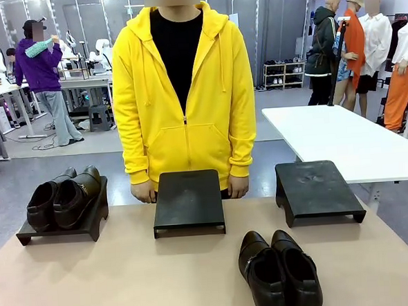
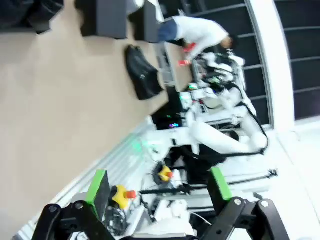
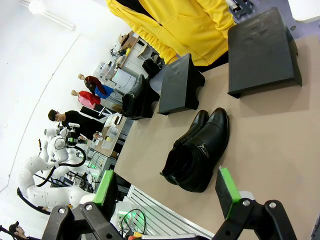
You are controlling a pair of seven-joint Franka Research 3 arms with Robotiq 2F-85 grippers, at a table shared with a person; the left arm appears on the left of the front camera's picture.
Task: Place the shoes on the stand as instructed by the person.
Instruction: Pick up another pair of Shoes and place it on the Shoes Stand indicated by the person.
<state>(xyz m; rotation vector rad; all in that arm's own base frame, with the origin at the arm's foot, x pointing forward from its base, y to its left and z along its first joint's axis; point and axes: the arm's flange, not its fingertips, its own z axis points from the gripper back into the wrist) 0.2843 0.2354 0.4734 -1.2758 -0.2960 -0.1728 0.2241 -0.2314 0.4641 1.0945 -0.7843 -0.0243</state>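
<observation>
Left gripper (image 2: 159, 192) and right gripper (image 3: 166, 192): jaws apart, nothing held. One pair of shoes (image 1: 61, 196) sits on the stand (image 1: 56, 235) at 9 o'clock on the table (image 1: 129, 282); the second pair (image 1: 279, 272) lies on the tabletop at 5 o'clock. The person (image 1: 183, 99) stands at 12 o'clock, just behind the middle stand (image 1: 188, 199).

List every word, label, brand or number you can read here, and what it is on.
No readable text anywhere.
Shoes on the table: small metal trim, no legible brand.
Stands and yellow hoodie: no print.
Background clutter: too small and blurred to read.
</observation>
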